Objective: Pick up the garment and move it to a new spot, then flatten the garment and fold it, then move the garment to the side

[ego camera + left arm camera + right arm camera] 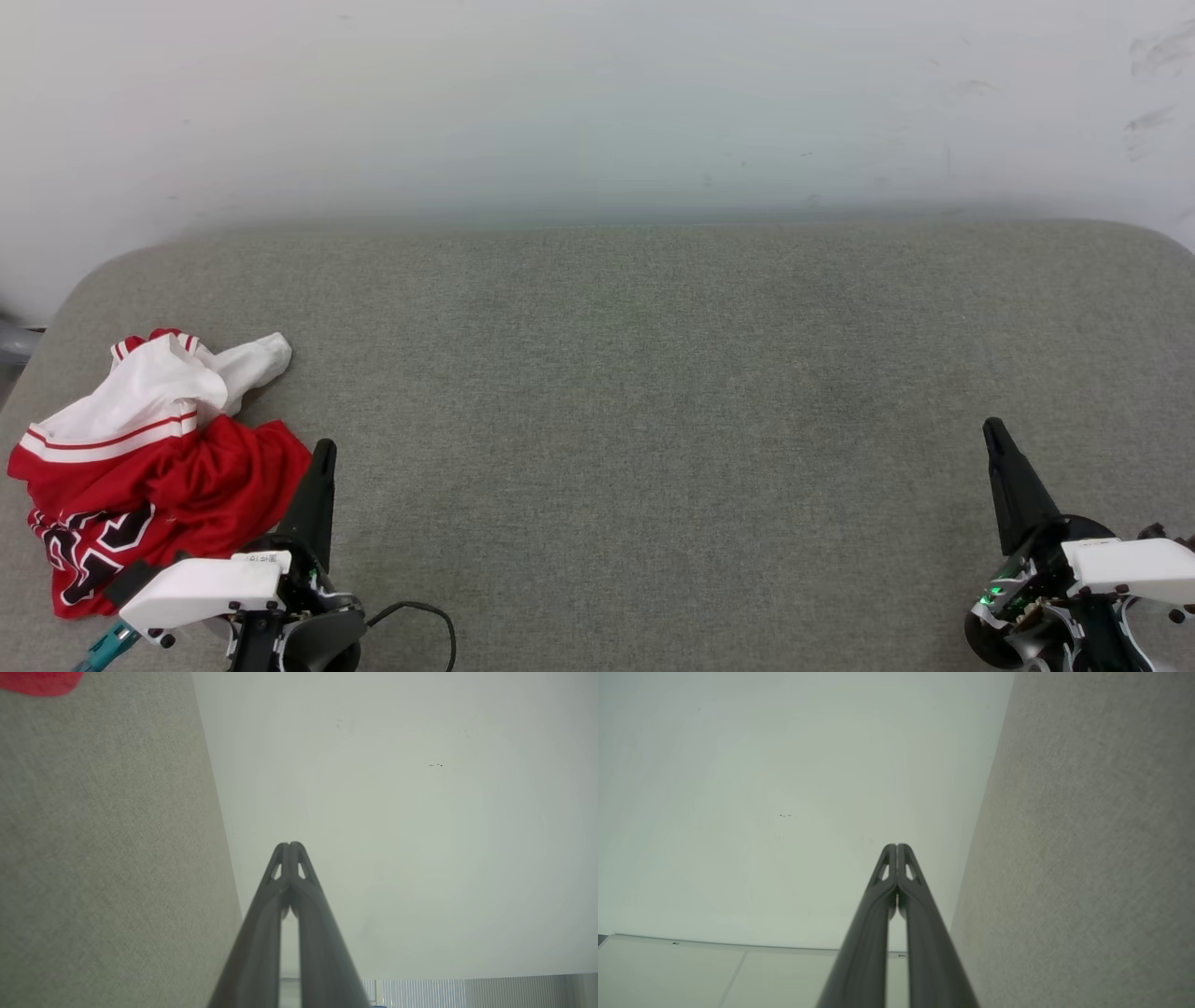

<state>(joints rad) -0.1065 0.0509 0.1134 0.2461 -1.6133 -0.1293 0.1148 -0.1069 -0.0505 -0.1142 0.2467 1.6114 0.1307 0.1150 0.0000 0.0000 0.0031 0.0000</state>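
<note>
Garment crumpled heap, red w/ white sleeves, lettering partly visible; L tool, R tool closed, empty.

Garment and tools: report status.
Left tool shut, empty, beside garment. Right tool shut, empty. Garment crumpled, far left of grey cushion. Nothing blocking.

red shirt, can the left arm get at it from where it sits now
Probably yes. The shirt lies crumpled on the grey fabric surface right beside the left claw, with nothing between them; the claw is shut and would need to open first.
</note>
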